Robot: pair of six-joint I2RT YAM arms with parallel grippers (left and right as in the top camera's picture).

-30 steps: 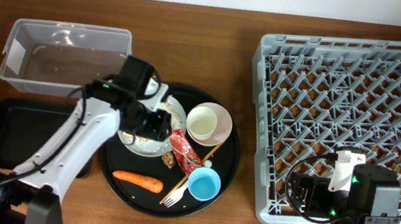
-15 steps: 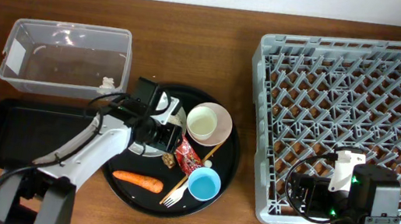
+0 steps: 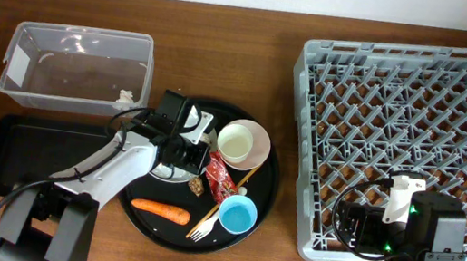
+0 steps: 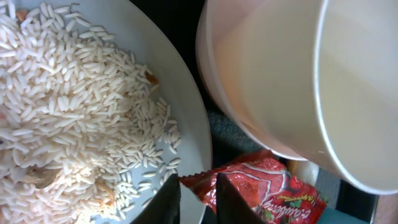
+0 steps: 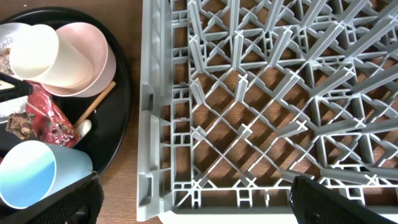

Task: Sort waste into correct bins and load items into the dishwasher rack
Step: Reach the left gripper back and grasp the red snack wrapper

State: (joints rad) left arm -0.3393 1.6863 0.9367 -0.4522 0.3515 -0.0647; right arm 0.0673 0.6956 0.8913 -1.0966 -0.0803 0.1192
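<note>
Brown wooden table [image 3: 227, 47], overhead: large round black tray [image 3: 147, 224] holds red crinkled snack wrapper [image 3: 219, 179] and orange carrot [image 3: 161, 209]; large square grey plastic dishwasher rack [image 3: 408, 128] sits right of tray.

Left wrist: my left gripper [image 4: 198, 186] is over tray, fingers [image 4: 166, 202] narrow with wrapper corner between. I can't tell if it's gripped. White round plate [image 4: 186, 106] with beige rice [image 4: 74, 112] is alongside.

Right wrist: right gripper [image 5: 199, 208] fingers [image 5: 62, 199] are wide, over rack edge beside tray.

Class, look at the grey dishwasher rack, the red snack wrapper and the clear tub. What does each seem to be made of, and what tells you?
Dishwasher rack: moulded plastic, matt grey, judging by its uniform lattice and pegs.
Snack wrapper: thin glossy film, probably plastic or foil-lined; it crinkles and glints.
Clear tub: transparent rigid plastic; the table shows through its walls.
</note>
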